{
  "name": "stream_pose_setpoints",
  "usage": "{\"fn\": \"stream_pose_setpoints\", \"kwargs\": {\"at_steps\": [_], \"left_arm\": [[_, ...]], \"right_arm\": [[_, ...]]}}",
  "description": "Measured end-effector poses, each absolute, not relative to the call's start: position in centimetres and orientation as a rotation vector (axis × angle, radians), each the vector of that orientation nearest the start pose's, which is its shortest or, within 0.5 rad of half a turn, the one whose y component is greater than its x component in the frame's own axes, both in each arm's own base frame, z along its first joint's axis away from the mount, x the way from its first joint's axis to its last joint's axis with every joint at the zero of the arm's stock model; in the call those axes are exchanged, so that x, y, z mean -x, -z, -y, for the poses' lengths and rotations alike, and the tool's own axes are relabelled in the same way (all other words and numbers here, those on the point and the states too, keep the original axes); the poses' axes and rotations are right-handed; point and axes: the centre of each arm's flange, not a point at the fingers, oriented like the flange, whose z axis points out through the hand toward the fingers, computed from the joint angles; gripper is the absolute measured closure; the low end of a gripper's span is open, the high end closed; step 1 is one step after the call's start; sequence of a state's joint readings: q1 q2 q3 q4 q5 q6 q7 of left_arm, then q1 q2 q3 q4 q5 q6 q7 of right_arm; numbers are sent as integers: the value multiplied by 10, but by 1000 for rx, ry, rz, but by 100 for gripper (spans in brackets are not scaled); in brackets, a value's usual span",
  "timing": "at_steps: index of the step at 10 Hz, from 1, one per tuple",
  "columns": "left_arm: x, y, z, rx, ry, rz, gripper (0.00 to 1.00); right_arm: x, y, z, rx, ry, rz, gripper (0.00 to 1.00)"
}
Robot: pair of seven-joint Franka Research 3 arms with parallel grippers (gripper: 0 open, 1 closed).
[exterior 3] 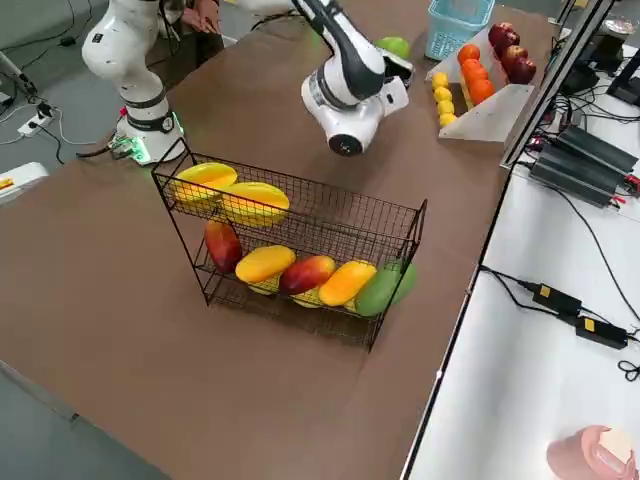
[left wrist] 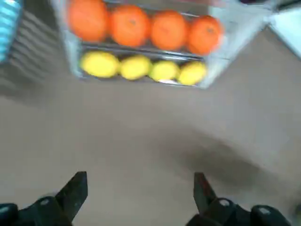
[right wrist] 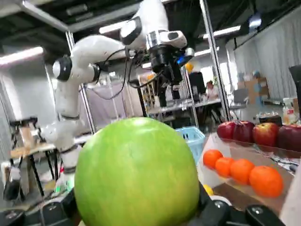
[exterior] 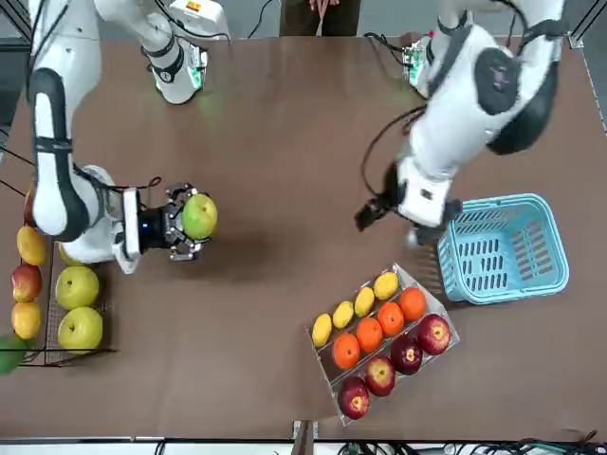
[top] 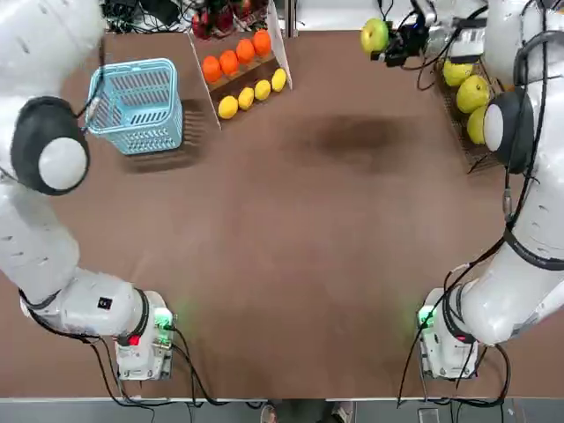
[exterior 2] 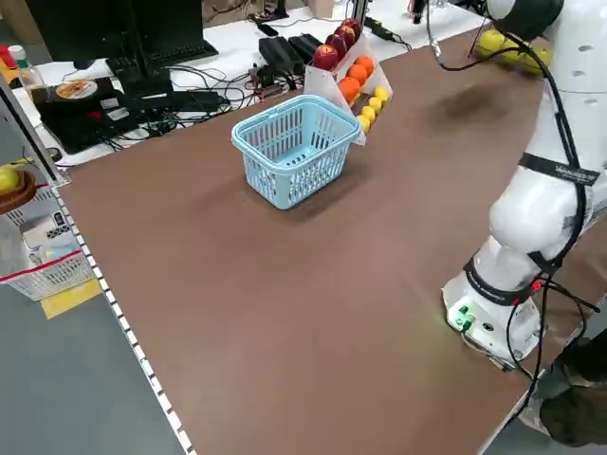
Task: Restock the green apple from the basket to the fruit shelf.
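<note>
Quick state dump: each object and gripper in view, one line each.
green apple: held off the table in the right gripper
right gripper: shut on the green apple, beside the fruit shelf
left gripper: open, empty, above the table near the white stand
basket: upright, empty
fruit shelf: stocked with fruit
white stand: holds lemons, oranges, red apples

One basket sits at the upper left. The white stand holds four lemons, four oranges and four red apples. One green apple is in the right gripper. The wire shelf and left gripper are one each.
</note>
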State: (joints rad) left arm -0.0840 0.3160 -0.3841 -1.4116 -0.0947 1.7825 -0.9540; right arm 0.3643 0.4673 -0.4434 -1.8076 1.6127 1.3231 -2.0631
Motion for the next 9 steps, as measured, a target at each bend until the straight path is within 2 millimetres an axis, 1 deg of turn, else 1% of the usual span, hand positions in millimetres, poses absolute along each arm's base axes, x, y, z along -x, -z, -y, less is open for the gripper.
{"fn": "stream_pose_setpoints", "kwargs": {"at_steps": [1,2,3,5,6,7,8,9], "left_arm": [[-607,-539,228,3205,-126,849,0],[-612,-542,195,3171,-86,835,0],[-612,-549,173,3142,-52,776,0],[-605,-564,140,3148,-51,517,0],[-602,-569,125,3152,-67,434,0],[-600,-571,120,3153,-76,388,0],[-598,-574,121,3157,-80,325,0],[-596,-579,118,3162,-66,208,0]], "right_arm": [[-621,-376,-97,1243,949,1205,12],[-627,-391,-85,1283,932,1270,12],[-632,-402,-75,1321,917,1330,12],[-641,-421,-60,1386,884,1452,12],[-645,-433,-52,1421,856,1520,12],[-648,-444,-46,1450,820,1581,12],[-651,-455,-42,1479,783,1644,12],[-653,-468,-36,1512,747,1707,12]]}}
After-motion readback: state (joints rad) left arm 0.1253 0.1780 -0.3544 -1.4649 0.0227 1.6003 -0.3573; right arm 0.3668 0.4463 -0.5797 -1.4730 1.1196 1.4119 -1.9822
